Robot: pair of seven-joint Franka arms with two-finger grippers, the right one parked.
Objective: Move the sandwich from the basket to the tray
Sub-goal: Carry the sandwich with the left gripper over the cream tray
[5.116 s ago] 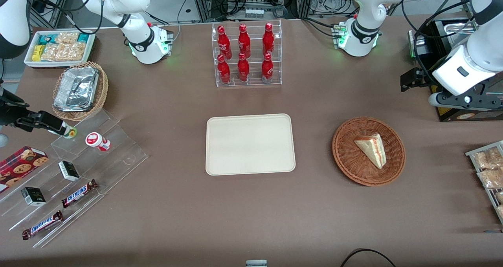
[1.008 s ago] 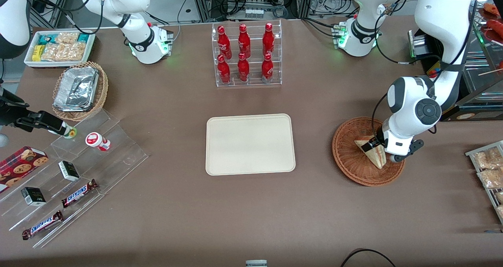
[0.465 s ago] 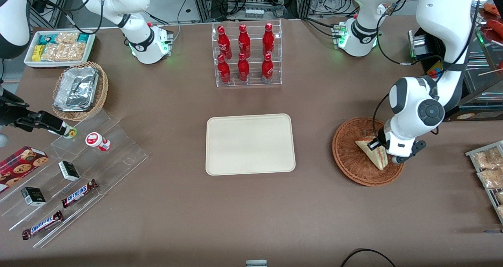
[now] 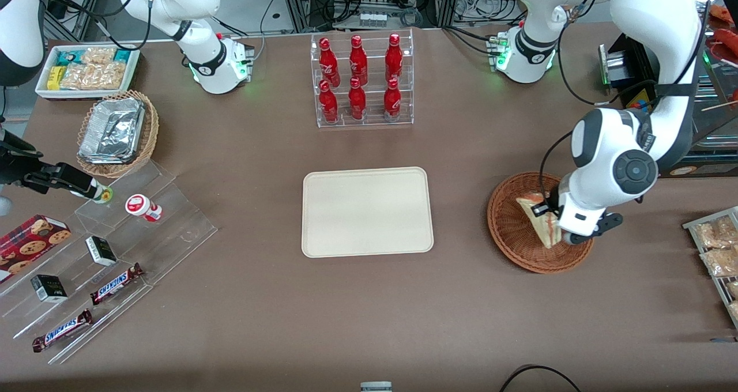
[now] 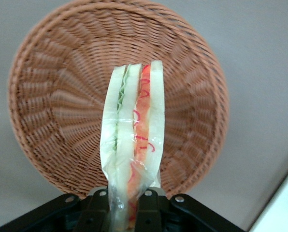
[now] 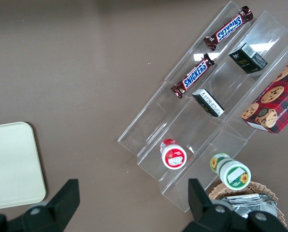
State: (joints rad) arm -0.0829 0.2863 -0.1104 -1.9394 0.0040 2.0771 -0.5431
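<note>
Left wrist view pretty much says it all: the claw (image 5: pixel 123 205) is pinching the sandwich (image 5: pixel 132 145) by one end, with the wedge sticking out over the basket (image 5: pixel 52 101). You can see the clear wrap around it, plus the layers on the cut edge, green on one side and red on the other between the pale bread. The woven bottom of the basket shows all around the sandwich, and it looks lifted off the weave rather than lying on it, though I can't be totally sure nothing is touching.

From the front view, the claw (image 4: pixel 552 222) sits above the basket (image 4: pixel 513 230), on the part of it toward the working arm's end of the tabletop (image 4: pixel 369 317). The sandwich (image 4: pixel 539 222) is tipped up on edge there, one corner pointing toward the front camera. So it's in the grip, but over the basket, not over anything else.

The tray (image 4: pixel 367 211) is flat in the middle of the tabletop, well apart from the basket, toward the parked arm's end from it. Nothing on it.

Other stuff around: a clear rack of red bottles (image 4: pixel 360 80) farther from the front camera than the tray, a lighter wicker basket with foil containers (image 4: pixel 115 132) way over at the parked arm's end, and a stepped clear stand with Snickers bars (image 4: pixel 115 282) nearer the camera than that.
</note>
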